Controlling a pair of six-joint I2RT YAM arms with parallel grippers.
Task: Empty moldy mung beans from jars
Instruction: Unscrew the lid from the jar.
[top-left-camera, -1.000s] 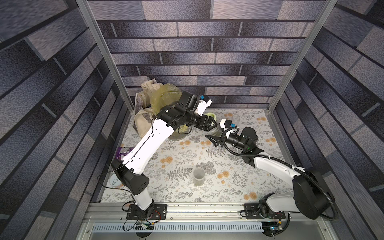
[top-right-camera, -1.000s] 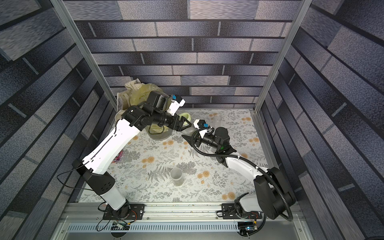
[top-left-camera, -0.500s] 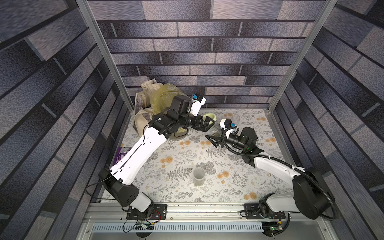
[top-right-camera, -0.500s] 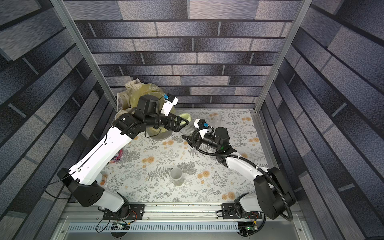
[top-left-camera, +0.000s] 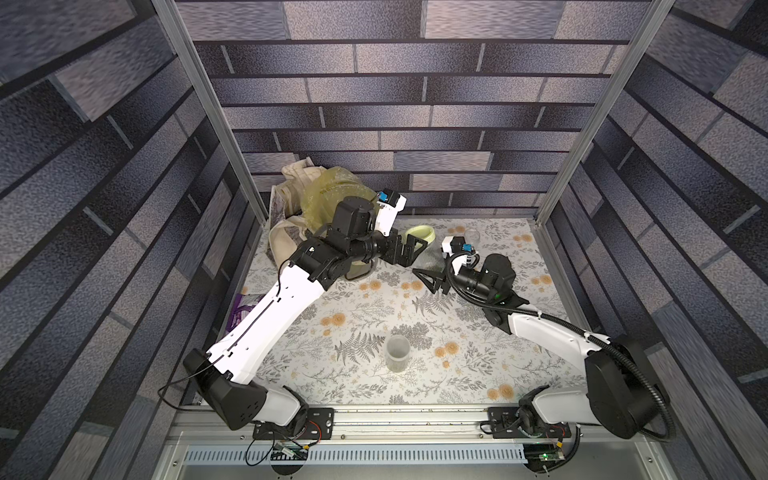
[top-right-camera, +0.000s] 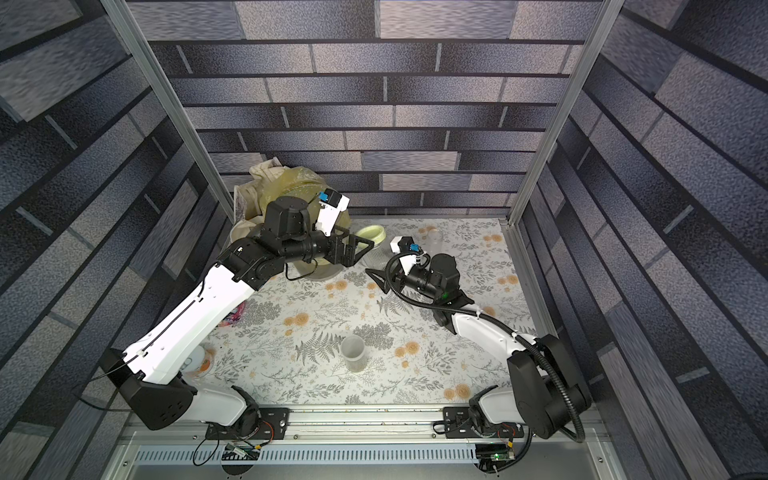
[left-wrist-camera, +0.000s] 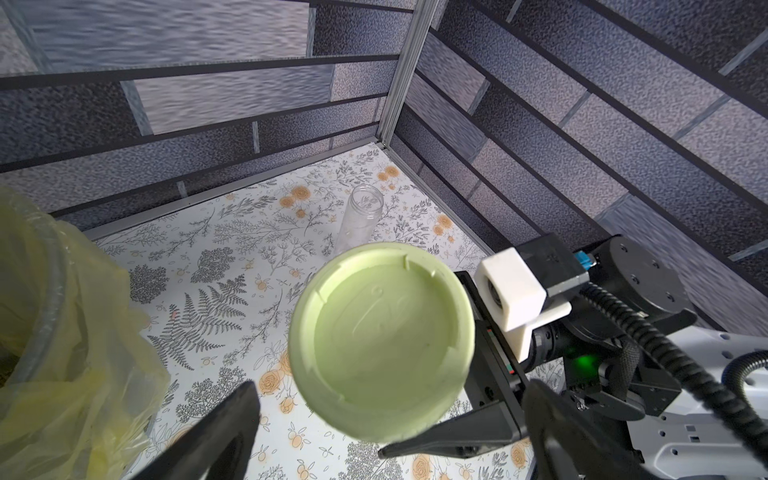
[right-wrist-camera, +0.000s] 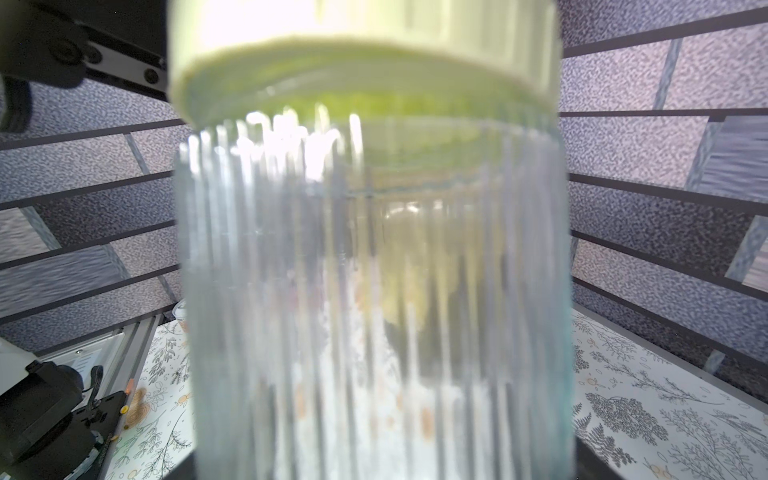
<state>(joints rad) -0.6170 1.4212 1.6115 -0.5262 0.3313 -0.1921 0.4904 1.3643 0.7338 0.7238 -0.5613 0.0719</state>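
My right gripper (top-left-camera: 432, 274) is shut on the wide ribbed jar (top-left-camera: 430, 261) (right-wrist-camera: 374, 291) and holds it above the mat at the back. Its lime-green lid (top-left-camera: 422, 233) (left-wrist-camera: 382, 345) sits on top. My left gripper (top-left-camera: 409, 248) (left-wrist-camera: 390, 432) stands open beside the lid, its fingers (left-wrist-camera: 224, 432) on either side and clear of the rim. The tall slim jar (top-left-camera: 471, 235) (left-wrist-camera: 361, 216) stands open at the back right. The short jar (top-left-camera: 397, 353) (top-right-camera: 353, 353) stands open near the front. No mung beans show; the held jar looks see-through.
A grey bin with a yellow bag (top-left-camera: 332, 199) (left-wrist-camera: 62, 332) stands in the back left corner, partly under my left arm, with a beige cloth bag (top-left-camera: 291, 187) behind it. A purple packet (top-left-camera: 245, 303) and a tin can (top-right-camera: 199, 361) lie along the left edge.
My left jaws have opened wide off the green lid, and the left arm's elbow has swung down toward the front left. The right arm holds the jar still.
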